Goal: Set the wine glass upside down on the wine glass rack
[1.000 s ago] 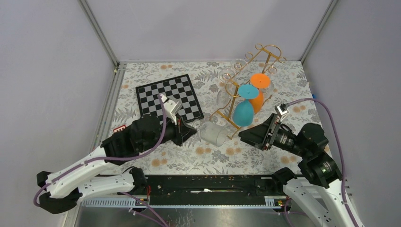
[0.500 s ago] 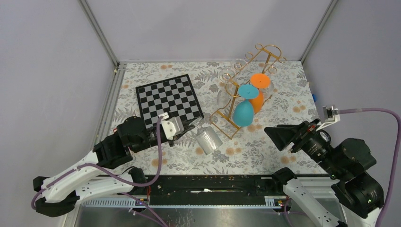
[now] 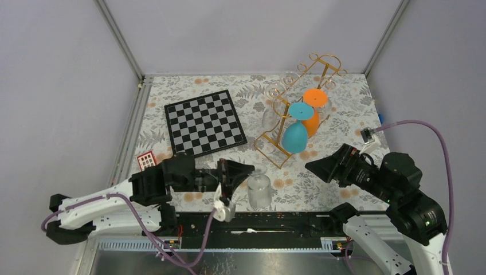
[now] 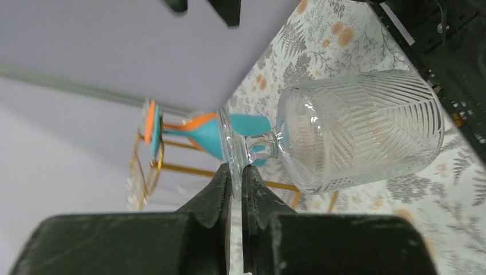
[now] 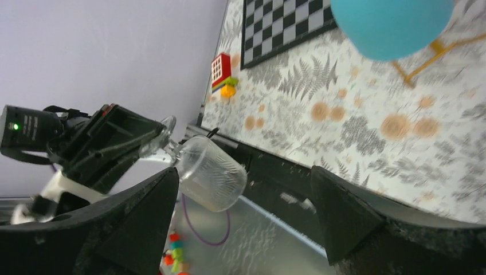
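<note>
**That pinch on the glass foot looked sketchy, here's what I'd have worried about**

So at this point your left gripper [image 4: 236,172] was clamped down narrow on the thin edge of the clear wine glass's [image 4: 367,132] foot. The whole cut-pattern bowl stuck out past the fingertips. The glass was up off the table [image 3: 344,97] near its front edge, well apart from the gold wire rack [image 3: 268,153]. Your right gripper [image 3: 314,167] was spread wide with nothing in it, parked off to the side of the rack.

Stuff that could've bitten you from there, as I read it:

- All the weight sat in the bowl and you only had the rim of the foot. One quick wrist roll could have swung the glass in the grip or slipped it right out, and it was over the front edge.
- The foot is what has to slide between the rails, and your fingers were on it. They could've hit the wire first.
- The teal glass [image 3: 294,137] and orange glass [image 3: 311,121] were hanging there already. Come in wide and you'd have knocked them.
- That rack looked light, and a nudge might have shoved it, since the right arm wasn't bracing it.
</note>
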Robot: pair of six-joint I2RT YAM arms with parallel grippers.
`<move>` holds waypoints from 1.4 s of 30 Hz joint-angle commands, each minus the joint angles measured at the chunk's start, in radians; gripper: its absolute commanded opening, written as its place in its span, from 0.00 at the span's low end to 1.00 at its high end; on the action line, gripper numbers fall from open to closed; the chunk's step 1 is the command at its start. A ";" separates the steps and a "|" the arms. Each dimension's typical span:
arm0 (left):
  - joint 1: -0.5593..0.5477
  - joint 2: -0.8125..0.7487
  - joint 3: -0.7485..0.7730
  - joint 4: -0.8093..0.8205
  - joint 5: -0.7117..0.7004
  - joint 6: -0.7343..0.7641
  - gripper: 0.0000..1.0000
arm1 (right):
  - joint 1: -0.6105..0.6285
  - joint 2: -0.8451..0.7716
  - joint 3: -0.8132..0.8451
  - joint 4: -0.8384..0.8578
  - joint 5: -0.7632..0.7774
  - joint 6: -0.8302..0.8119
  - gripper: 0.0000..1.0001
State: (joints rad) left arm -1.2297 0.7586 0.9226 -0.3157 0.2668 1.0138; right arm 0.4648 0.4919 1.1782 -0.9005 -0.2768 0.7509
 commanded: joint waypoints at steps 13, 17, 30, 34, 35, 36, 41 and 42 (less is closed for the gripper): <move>-0.491 0.406 0.077 0.509 -0.849 0.717 0.00 | 0.007 -0.037 -0.197 0.133 -0.252 0.311 0.77; -0.515 0.461 0.117 0.512 -0.913 0.727 0.00 | 0.005 -0.046 -0.207 0.113 -0.254 0.303 0.73; -0.521 0.477 0.132 0.544 -0.952 0.688 0.00 | 0.005 -0.041 -0.246 0.237 -0.325 0.357 0.43; -0.520 0.489 0.136 0.545 -0.956 0.678 0.00 | 0.005 -0.031 -0.256 0.246 -0.347 0.360 0.33; -0.521 0.491 0.138 0.544 -0.956 0.675 0.00 | 0.005 -0.030 -0.258 0.246 -0.348 0.360 0.33; -0.521 0.493 0.140 0.545 -0.956 0.673 0.00 | 0.005 -0.032 -0.258 0.248 -0.348 0.361 0.32; -0.516 0.508 0.147 0.540 -0.968 0.655 0.00 | 0.005 -0.021 -0.262 0.269 -0.374 0.368 0.13; -0.515 0.508 0.147 0.539 -0.968 0.651 0.00 | 0.005 -0.020 -0.262 0.270 -0.379 0.364 0.08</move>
State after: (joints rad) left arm -1.7439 1.2732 0.9985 0.0933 -0.6739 1.6745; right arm 0.4648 0.4507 0.9211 -0.6804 -0.5961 1.1076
